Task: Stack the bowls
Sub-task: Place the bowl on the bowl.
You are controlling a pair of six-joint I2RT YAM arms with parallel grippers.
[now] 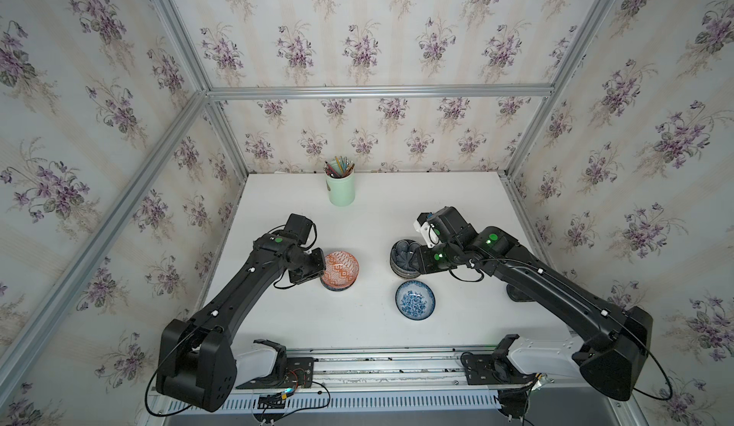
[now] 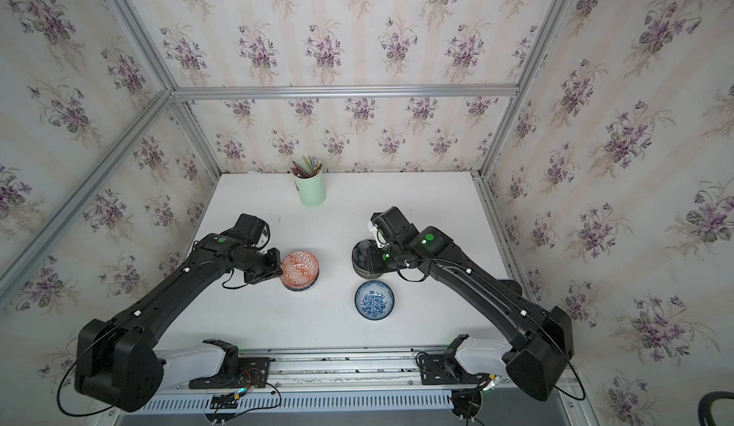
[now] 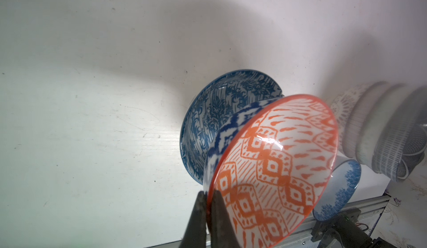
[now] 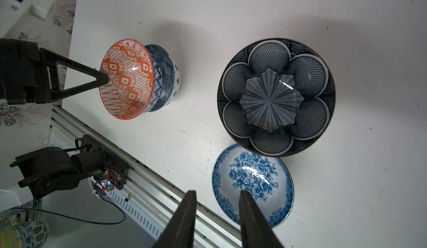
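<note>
My left gripper [image 3: 209, 192] is shut on the left rim of the orange geometric bowl [image 1: 339, 269], one finger inside and one outside. That bowl is held slightly tilted above a blue patterned bowl [image 3: 208, 110], left of the table's middle. In the right wrist view a white bowl wall [image 4: 176, 82] shows beneath those two. A dark navy petal bowl [image 1: 405, 259] tops a stack of several bowls at right of centre. A blue-white floral bowl [image 1: 415, 300] lies alone in front of it. My right gripper [image 4: 217, 193] hangs open and empty above the floral bowl's edge.
A mint-green cup of pencils [image 1: 340, 187] stands at the back of the white table [image 1: 278, 316]. An aluminium rail [image 1: 397, 358] with the arm mounts runs along the front edge. Papered walls close the left, right and back sides.
</note>
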